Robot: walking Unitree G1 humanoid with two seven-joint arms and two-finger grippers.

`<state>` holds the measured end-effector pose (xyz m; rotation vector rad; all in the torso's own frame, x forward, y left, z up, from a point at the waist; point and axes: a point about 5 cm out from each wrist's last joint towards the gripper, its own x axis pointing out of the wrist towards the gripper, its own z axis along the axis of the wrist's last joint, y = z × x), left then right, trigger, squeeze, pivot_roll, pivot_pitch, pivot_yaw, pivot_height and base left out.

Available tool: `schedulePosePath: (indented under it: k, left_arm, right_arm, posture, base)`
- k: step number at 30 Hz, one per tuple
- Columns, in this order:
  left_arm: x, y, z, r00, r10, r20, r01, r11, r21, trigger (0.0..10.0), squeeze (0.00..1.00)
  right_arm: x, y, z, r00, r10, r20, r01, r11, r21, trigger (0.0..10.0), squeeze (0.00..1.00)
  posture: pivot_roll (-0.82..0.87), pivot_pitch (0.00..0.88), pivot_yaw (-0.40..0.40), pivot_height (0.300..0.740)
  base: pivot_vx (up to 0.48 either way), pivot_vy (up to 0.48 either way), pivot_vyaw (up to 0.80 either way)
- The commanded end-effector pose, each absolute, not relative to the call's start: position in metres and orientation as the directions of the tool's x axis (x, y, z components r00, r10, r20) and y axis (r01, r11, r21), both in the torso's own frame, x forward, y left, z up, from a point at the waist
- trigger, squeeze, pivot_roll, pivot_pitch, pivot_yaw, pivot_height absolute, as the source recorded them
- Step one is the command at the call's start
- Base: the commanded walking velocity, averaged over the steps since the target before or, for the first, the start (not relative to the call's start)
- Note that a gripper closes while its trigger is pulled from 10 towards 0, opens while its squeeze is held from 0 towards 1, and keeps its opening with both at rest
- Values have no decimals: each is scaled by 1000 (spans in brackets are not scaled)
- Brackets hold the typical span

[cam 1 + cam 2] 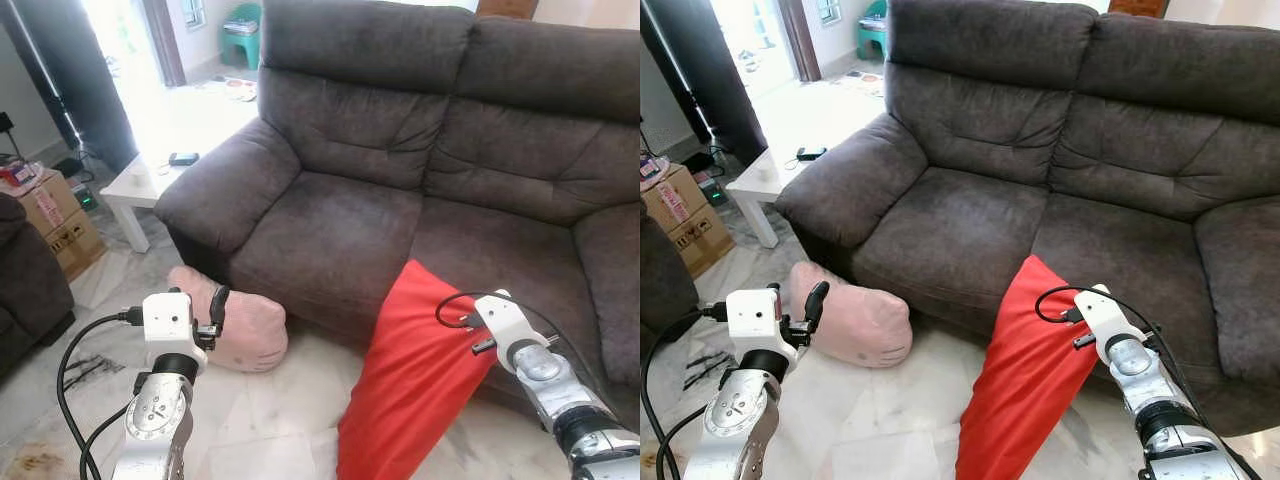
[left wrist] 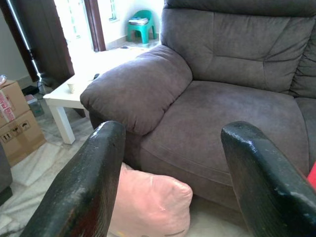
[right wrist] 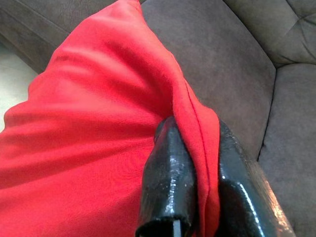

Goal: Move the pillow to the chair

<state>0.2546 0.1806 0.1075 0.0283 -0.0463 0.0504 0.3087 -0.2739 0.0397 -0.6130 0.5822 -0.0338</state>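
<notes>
Readable text: none in any view.
Brown cardboard boxes [image 1: 58, 222], left edge of the left eye view: a red-and-white printed label on the upper box and small dark handling marks on the lower one, all too small and blurred to read.
Same boxes, left edge of the left wrist view: part of a red label with white lettering, cut off by the frame edge and not legible; small black symbols below it, shapes unclear.
</notes>
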Motion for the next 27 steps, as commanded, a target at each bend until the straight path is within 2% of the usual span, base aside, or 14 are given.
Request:
schedulePosePath:
  k: [1,16,18,19,20,27]
  left_arm:
    - [256,180,105,999,42,28,-43,999,26,10000,0]
    - [256,180,105,999,42,28,-43,999,26,10000,0]
    - [256,180,106,999,42,28,-43,999,27,10000,0]
    - [254,180,104,999,41,23,-42,999,19,10000,0]
    - [254,180,103,999,41,20,-41,999,17,10000,0]
    - [253,179,101,999,40,13,-40,999,12,10000,0]
  right_arm:
    - [327,-283,72,898,-229,-376,-42,805,-592,10000,0]
    - [327,-283,72,898,-229,-376,-42,805,-592,10000,0]
    - [325,-289,72,893,-254,-372,-29,792,-610,10000,0]
    - [288,-319,44,820,-397,-413,170,857,-487,10000,0]
    - [276,-325,36,794,-433,-426,232,864,-446,10000,0]
    - [273,-323,30,785,-436,-439,250,873,-420,10000,0]
  posture:
    - [83,0,-30,740]
    - [83,0,-30,740]
    - [83,0,-30,740]
    - [84,0,-20,740]
    - [84,0,-20,740]
    - [85,0,-24,740]
  base:
    - [0,0,0]
    - [0,0,0]
    - [0,0,0]
    - [-292,0,0]
    - [-300,0,0]
    - [-310,0,0]
